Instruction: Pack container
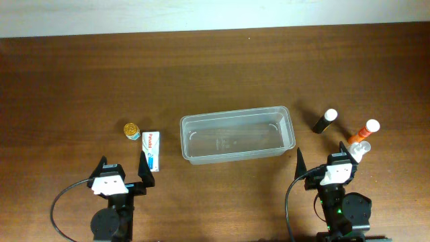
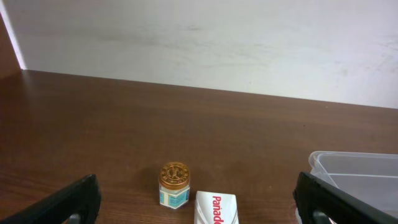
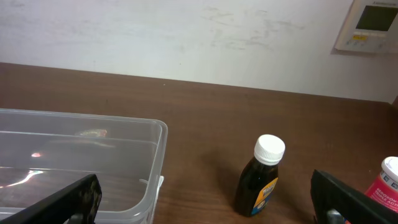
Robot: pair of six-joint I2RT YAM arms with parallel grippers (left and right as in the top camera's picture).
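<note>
The clear, shallow container (image 1: 235, 115) lies empty at the table's middle; it also shows in the left wrist view (image 2: 356, 163) and the right wrist view (image 3: 157, 129). Left of it stand a small gold-lidded jar (image 1: 132, 128) (image 2: 175, 185) and a white Panadol box (image 1: 152, 150) (image 2: 216, 209). Right of it stand a dark bottle with a white cap (image 1: 324, 121) (image 3: 260, 180) and an orange bottle with a white cap (image 1: 363, 132) (image 3: 387, 180). My left gripper (image 1: 122, 163) (image 2: 200, 205) is open and empty, just short of the box. My right gripper (image 1: 327, 158) (image 3: 208, 202) is open and empty, near the dark bottle.
A small pale bottle (image 1: 361, 149) lies by the orange bottle, close to my right gripper. A white wall runs along the table's far edge. A wall panel (image 3: 372, 25) shows at the upper right of the right wrist view.
</note>
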